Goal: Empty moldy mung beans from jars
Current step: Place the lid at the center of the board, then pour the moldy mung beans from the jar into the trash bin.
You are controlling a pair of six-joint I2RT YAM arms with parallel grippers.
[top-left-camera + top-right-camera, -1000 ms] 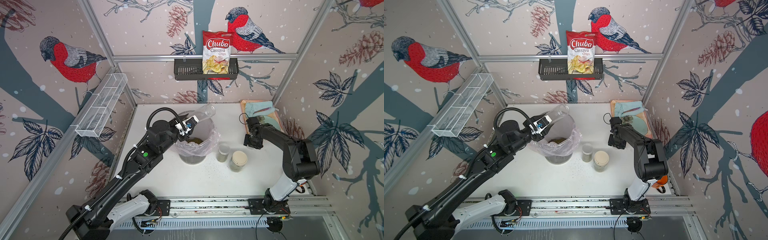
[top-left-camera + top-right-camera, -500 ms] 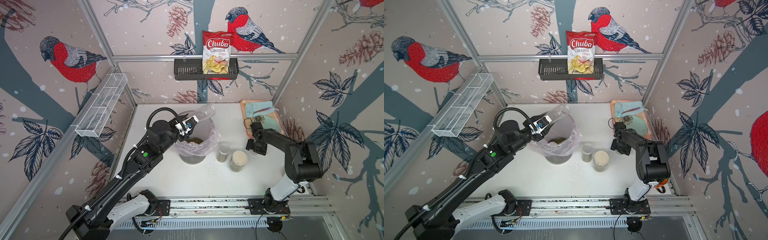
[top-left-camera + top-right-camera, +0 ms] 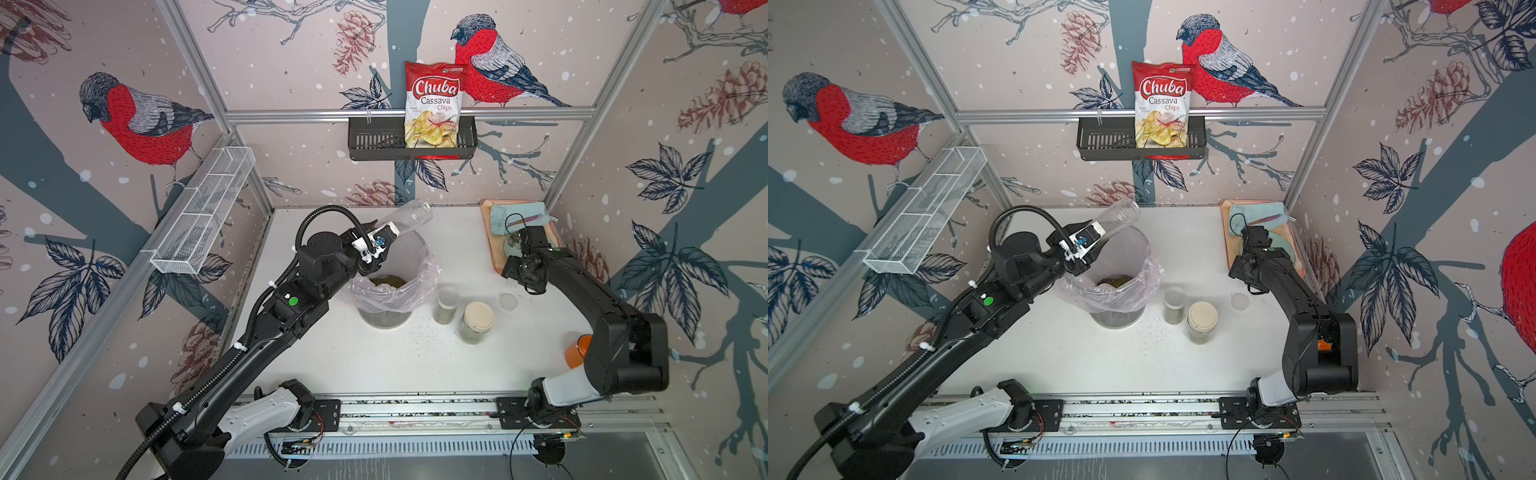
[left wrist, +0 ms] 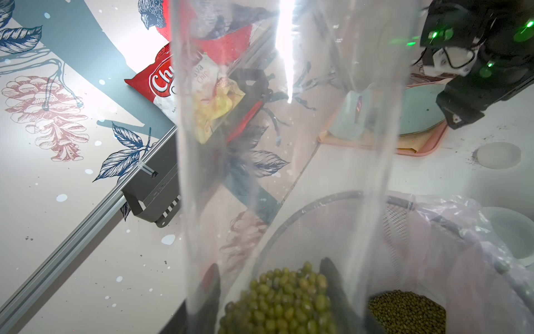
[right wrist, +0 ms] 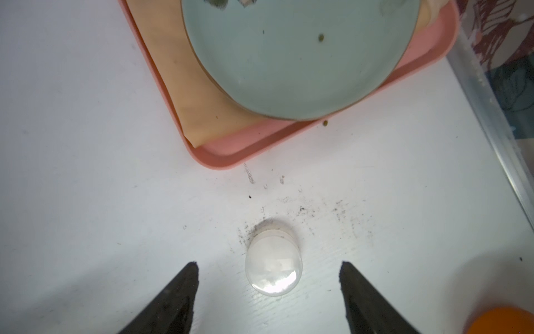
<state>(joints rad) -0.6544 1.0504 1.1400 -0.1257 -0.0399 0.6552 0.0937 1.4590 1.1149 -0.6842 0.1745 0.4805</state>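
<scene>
My left gripper (image 3: 384,241) is shut on the tall narrow clear jar (image 3: 409,216), held tilted over the bin (image 3: 382,320) with the pink liner. In the left wrist view a clump of mung beans (image 4: 283,300) sits inside the jar at the end my left gripper (image 4: 271,274) holds. More mung beans (image 3: 388,281) lie in the bin. The shorter jar (image 3: 446,305) and the cream-lidded jar (image 3: 478,322) stand right of the bin. My right gripper (image 5: 268,264) is open just above a clear lid (image 5: 273,263) lying on the table.
A pink tray (image 3: 486,224) with a pale green plate (image 5: 297,57) and a cloth sits at the back right. An orange mug (image 3: 577,349) stands by the right arm. Loose beans (image 3: 419,328) speckle the table in front of the jars. A wire basket (image 3: 203,212) hangs on the left wall.
My right gripper has opened wider and shifted slightly right, and the clear lid now lies on the table below it. The left arm and its jar have not moved.
</scene>
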